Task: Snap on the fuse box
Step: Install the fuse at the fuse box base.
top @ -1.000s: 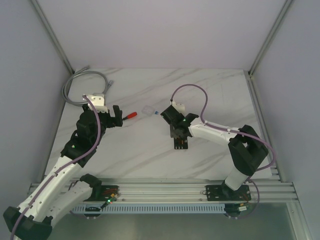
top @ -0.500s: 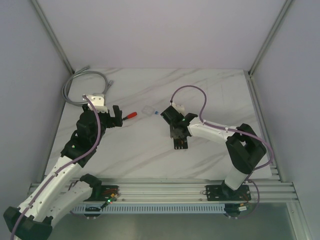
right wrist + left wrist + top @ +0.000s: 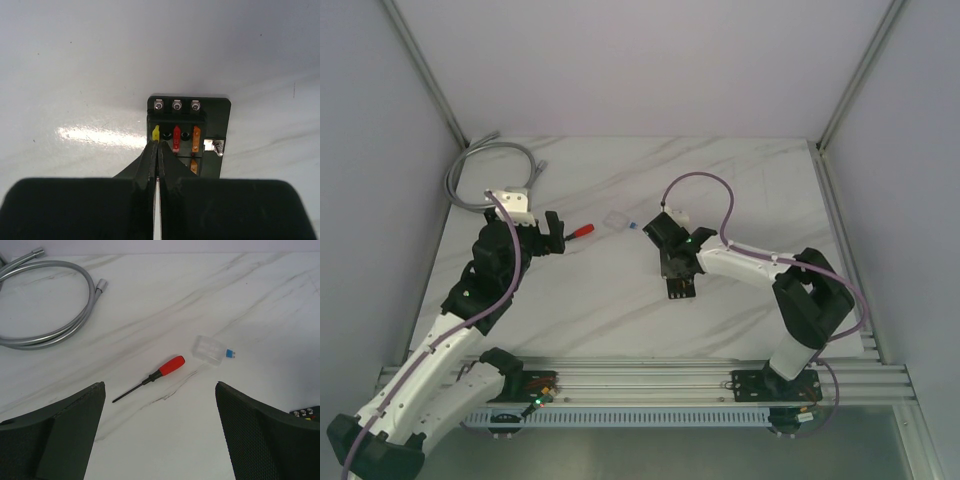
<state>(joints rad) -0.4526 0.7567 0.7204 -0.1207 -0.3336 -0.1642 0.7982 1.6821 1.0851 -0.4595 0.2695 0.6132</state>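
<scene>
The fuse box is a small black block lying flat mid-table. In the right wrist view it holds a yellow fuse, a red one and orange ones in its slots. My right gripper is shut, with the yellow fuse poking out between its tips at the box's left slot; it sits over the box in the top view. My left gripper is open and empty, apart from the box, whose corner shows in the left wrist view.
A red-handled screwdriver lies ahead of the left gripper. A small clear cover with a blue fuse beside it lies further right. A coiled metal hose is at the far left corner.
My right gripper has shifted very slightly over the fuse box. The left arm and the loose objects have not moved.
</scene>
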